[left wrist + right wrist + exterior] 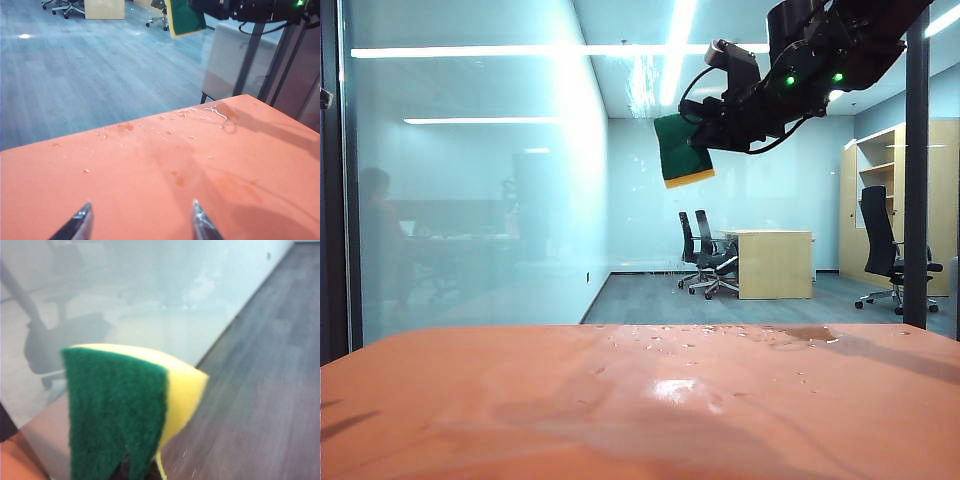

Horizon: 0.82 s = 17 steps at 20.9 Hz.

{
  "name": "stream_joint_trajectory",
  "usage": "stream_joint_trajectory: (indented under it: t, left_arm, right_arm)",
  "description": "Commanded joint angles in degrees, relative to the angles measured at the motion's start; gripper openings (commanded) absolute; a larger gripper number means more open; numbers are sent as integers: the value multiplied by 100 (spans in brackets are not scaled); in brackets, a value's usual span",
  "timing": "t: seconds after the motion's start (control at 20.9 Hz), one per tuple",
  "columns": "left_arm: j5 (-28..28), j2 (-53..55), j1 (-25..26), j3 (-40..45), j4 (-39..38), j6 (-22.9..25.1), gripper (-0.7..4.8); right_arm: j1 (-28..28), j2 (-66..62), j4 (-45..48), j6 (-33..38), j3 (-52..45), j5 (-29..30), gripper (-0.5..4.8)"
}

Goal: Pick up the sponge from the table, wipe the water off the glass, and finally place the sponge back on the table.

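The sponge (682,150) is clamped in the right gripper (712,138), raised at the glass (470,200). The left gripper (140,222) is held above the bench (150,185), fingers (80,225) apart.

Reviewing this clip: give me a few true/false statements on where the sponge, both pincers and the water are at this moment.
1. The right pincer holds the sponge up at the glass. True.
2. The sponge lies on the table. False: it is in the air, well above it.
3. The left pincer is open and empty above the table. True.
4. The table is dry. False: water lies near its far edge.
5. The sponge's green side shows in the right wrist view. True.
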<state>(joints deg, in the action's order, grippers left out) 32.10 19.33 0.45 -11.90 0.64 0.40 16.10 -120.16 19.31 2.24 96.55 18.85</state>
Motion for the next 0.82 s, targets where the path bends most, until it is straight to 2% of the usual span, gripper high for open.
stream_joint_trajectory:
  t: [0.05,0.19,0.82]
  left_arm:
    - [4,0,-2,-20,74,26,251]
    - [4,-2,-2,-20,85,26,251]
    - [4,-2,-2,-20,116,26,251]
  right_arm:
    - [13,-133,66,-212,358,118,-9]
    - [15,-269,66,-254,573,352,-9]
    - [90,-1425,-181,-426,1427,446,-9]
